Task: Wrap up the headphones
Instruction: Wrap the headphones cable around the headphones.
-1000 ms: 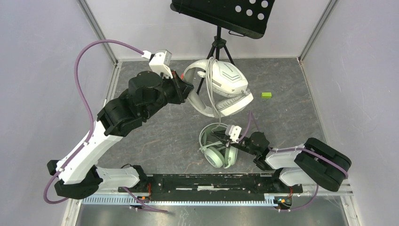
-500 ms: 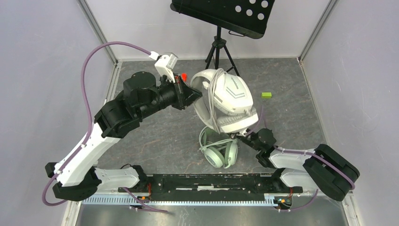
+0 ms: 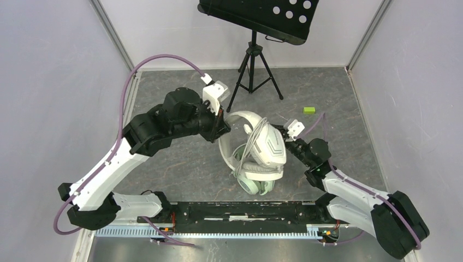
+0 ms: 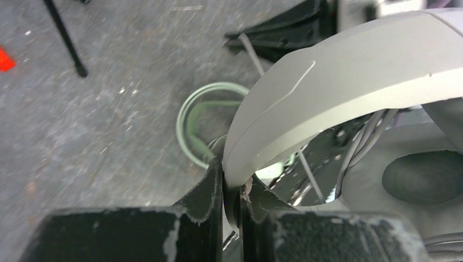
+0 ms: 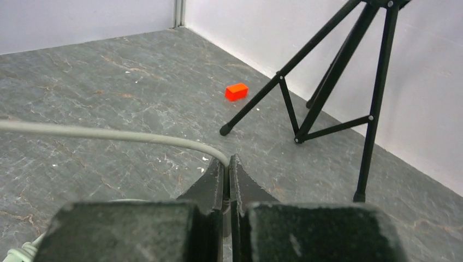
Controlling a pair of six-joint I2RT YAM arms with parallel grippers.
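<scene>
Seen from above, the white-grey headset (image 3: 266, 148) is held near the middle of the table (image 3: 180, 164), directly over the mint-green headset (image 3: 254, 184); whether the one rests on the other cannot be told. The left gripper (image 3: 225, 127) is clamped on the headband (image 3: 240, 115), several turns of pale cable (image 3: 252, 141) are laid across the earcups, and the right gripper (image 3: 288, 141) pinches the cable just beside the right earcup. At the left wrist, the jaws are shown shut on the edge of the headband, with the mint-green headset on the table below. At the right wrist, the jaws are shown pressed together on the cable, which is led off to the left; a tripod (image 5: 327, 76) and a red block (image 5: 236, 91) are seen behind. The headband is judged light and stiff, hence a sound place to hold. The cable is judged thin, limp and slippery, so it is best pinched firmly and kept taut while wound.
</scene>
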